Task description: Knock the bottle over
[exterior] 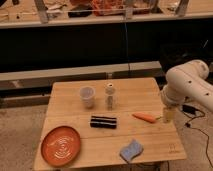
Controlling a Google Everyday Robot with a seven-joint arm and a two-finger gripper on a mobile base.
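Note:
The bottle (110, 96) is small, slim and clear with a white round cap, standing upright near the middle of the wooden table (75, 125). A wider translucent whitish cup (87, 97) stands just to its left. My white arm reaches in from the right, and my gripper (167, 114) hangs at the table's right edge, well to the right of the bottle and close to an orange carrot (145, 117).
A black oblong object (103, 122) lies in front of the bottle. An orange plate (60, 145) sits at the front left. A blue sponge (131, 150) lies near the front edge. A dark bench and cluttered shelf run behind the table. Cables lie on the floor at right.

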